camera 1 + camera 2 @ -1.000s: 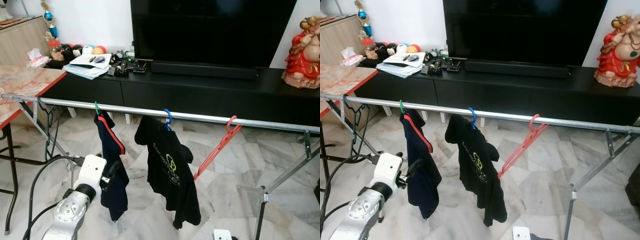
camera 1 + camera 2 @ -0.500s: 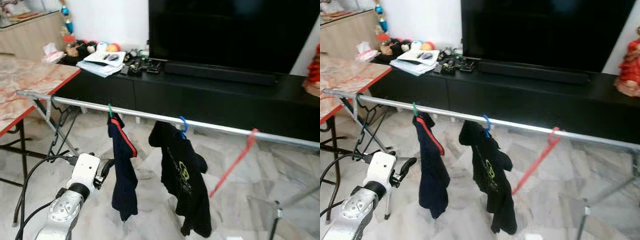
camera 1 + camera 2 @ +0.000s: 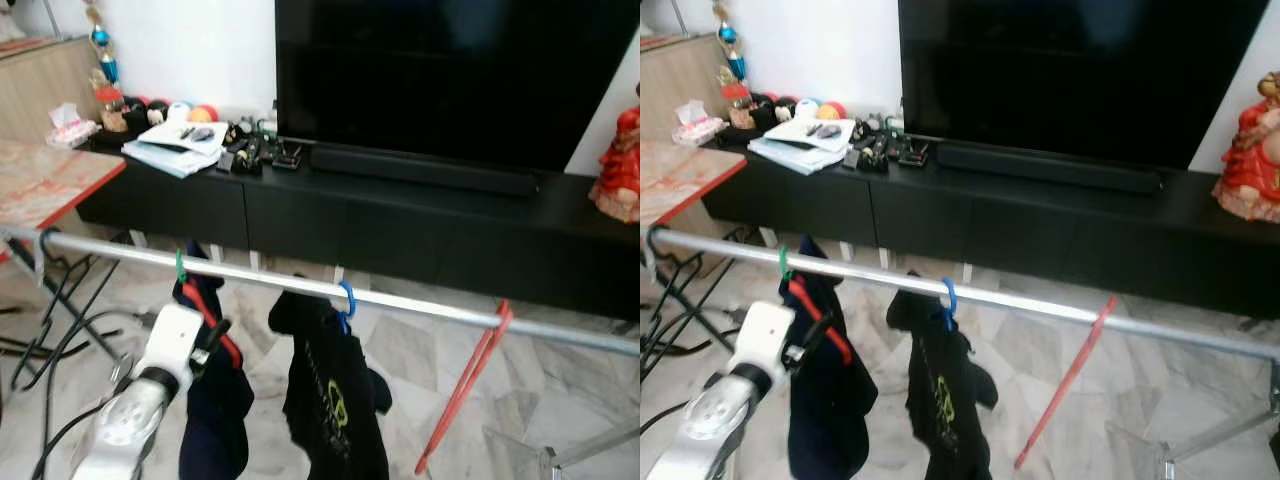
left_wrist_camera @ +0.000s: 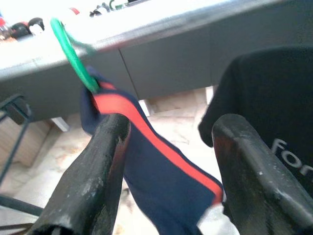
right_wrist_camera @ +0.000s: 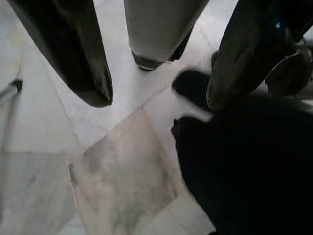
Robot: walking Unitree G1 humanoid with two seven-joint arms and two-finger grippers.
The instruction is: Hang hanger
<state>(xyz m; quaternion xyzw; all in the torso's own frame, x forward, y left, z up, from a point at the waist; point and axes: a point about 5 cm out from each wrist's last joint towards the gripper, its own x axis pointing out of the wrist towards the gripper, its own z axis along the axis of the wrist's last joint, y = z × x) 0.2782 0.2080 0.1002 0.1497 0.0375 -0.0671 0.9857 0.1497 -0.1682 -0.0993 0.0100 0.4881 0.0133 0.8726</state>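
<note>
A silver rail (image 3: 420,304) carries a green hanger (image 3: 180,266) with a navy, red-striped garment (image 3: 215,385), a blue hanger (image 3: 346,300) with a black, yellow-green printed T-shirt (image 3: 330,405), and a bare red hanger (image 3: 465,385). The floor (image 3: 400,345) is pale marbled tile.

Soft, even daylight fills the room and both eye views look a little fuzzy, the big black TV screen (image 3: 440,70) stays dark with no glare, the metal rail (image 4: 146,29) glows washed-out white and blurry, and the marble floor (image 5: 112,191) looks dimmer
</note>
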